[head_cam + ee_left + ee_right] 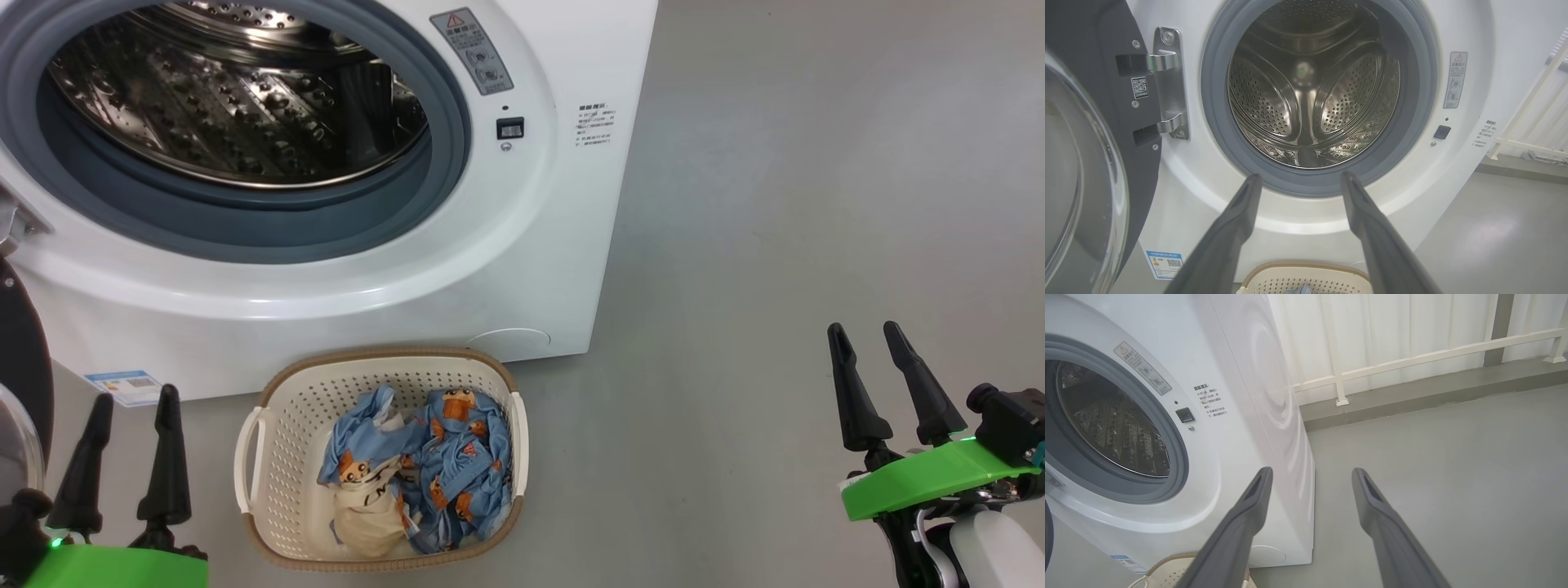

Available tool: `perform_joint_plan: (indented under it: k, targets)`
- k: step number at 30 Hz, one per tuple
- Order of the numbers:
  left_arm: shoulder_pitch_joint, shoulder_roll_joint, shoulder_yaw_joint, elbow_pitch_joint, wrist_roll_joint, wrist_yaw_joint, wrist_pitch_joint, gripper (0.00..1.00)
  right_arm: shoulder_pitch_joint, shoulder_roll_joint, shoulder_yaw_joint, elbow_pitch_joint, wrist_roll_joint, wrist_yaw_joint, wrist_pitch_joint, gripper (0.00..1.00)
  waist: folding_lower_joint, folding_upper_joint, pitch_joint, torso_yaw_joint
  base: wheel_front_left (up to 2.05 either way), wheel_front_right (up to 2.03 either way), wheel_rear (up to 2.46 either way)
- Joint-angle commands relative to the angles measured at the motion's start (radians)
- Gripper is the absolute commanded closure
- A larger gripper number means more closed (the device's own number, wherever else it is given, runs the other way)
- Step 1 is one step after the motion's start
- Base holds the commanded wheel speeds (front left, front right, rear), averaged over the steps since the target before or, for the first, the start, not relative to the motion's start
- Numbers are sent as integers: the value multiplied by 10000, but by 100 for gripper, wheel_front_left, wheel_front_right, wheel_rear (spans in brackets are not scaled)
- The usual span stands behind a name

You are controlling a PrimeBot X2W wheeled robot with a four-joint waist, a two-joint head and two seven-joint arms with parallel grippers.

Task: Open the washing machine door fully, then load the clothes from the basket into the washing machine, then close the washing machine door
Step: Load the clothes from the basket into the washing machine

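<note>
Two soft, light pieces, the clothes [424,465], lie crumpled in the basket [392,354] on the floor, just in front of the washer [326,310], whose door [16,343] stands swung open. Limp cloth likely drapes and trails, so pinch a raised fold on top. Left gripper [136,394] and right gripper [863,327]: jaws wide, empty.

washing machine [326,314] mouth open, door [1086,32] swung aside left; basket [384,356] open-topped below
</note>
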Motion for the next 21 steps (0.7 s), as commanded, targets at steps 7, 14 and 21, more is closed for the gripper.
perform_joint_plan:
  k: [7, 14, 21]
  targets:
    - [-512, 170, 28, 384, -159, 6, -55, 0, -210, -31, 209, -321, 110, 56, -122, 0, 0, 0, 323, -9, 0, 0, 0]
    - [-1055, -50, -598, 1455, -230, 6, -55, 0, -513, 114, 248, -400, 57, 56, -122, 0, 0, 0, 1034, -33, 0, 0, 0]
    - [-2003, -165, -1381, 2702, -328, 6, -55, 0, -994, 214, 277, -511, -23, 56, -122, 0, 0, 0, 1979, -87, 0, 0, 0]
